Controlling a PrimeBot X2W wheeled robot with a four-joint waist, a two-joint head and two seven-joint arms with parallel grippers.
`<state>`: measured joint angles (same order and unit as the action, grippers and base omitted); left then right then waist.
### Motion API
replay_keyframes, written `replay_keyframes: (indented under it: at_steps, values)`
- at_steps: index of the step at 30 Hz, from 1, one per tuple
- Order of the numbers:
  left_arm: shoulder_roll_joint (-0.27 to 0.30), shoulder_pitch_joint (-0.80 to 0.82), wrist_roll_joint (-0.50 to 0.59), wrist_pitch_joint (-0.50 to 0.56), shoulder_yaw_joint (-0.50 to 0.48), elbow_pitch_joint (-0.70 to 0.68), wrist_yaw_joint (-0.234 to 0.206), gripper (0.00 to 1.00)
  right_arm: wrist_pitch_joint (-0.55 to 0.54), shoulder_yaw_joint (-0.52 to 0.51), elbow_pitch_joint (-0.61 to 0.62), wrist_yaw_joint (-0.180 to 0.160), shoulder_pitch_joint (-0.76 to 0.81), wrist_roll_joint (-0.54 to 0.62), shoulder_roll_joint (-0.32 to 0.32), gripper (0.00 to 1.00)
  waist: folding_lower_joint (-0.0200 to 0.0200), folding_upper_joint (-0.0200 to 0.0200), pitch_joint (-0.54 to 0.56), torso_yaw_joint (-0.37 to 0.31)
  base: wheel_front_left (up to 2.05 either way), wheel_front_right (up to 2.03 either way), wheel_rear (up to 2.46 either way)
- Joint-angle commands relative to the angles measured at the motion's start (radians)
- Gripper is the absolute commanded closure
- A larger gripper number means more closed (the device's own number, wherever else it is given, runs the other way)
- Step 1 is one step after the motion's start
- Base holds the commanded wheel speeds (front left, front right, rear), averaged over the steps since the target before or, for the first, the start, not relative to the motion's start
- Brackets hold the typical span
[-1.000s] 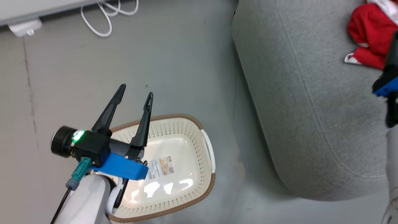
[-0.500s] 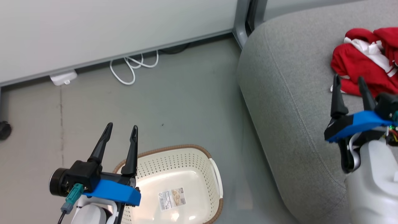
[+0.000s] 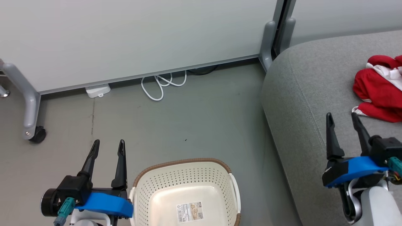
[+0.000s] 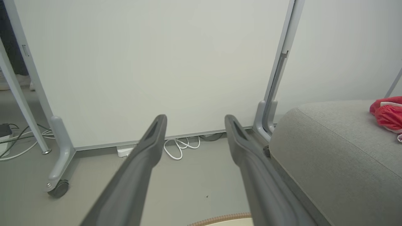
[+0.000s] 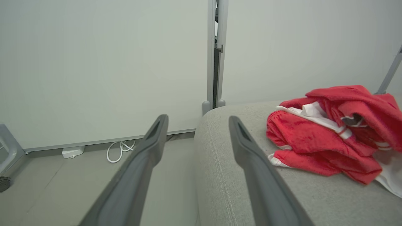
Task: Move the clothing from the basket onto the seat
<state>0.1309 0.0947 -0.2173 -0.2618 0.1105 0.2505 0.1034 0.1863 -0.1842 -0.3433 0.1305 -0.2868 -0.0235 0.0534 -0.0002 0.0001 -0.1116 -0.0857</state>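
The red clothing [image 3: 378,89] with white trim lies bunched on the grey seat [image 3: 301,103] at the right; the pile [image 5: 329,135] lies on the seat [image 5: 226,175] in the right wrist view too. The cream basket [image 3: 185,175] stands on the floor at bottom centre, holding nothing but a label on its bottom. My left gripper [image 3: 107,145] is open, held left of the basket with nothing between its fingers. My right gripper [image 3: 341,116] is open over the seat, short of the clothing and apart from it. In the left wrist view the clothing [image 4: 388,116] shows at the far right.
A white partition wall [image 3: 132,40] runs along the back, with a grey post [image 3: 268,40] beside the seat and a wheeled foot [image 3: 34,133] at the left. A white cable [image 3: 161,84] and a white plug box [image 3: 98,91] lie on the grey floor by the wall.
The head camera has tilted up, bringing the wall into view and sliding the basket down the picture. My right gripper has come further into view, drawn back from the clothing. Both grippers stay open.
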Motion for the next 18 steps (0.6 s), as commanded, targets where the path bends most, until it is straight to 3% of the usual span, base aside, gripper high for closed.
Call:
replay_keyframes:
  at_steps: [1, 18]
  values:
    - [-0.003, -0.01, 0.009, -0.005, -0.011, 0.007, 0.0, 0.0, -0.009, 0.018, 0.027, 0.001, 0.038, -0.019, -0.004, 0.0, 0.0002, -0.0001, 0.012, 0.018, 0.0, 0.0, 0.0]
    - [-0.031, -0.028, 0.006, -0.005, -0.07, 0.066, 0.019, 0.0, -0.045, 0.144, 0.164, 0.0, 0.19, -0.046, -0.003, 0.0, 0.0002, -0.0001, 0.055, 0.095, 0.0, 0.0, 0.0]
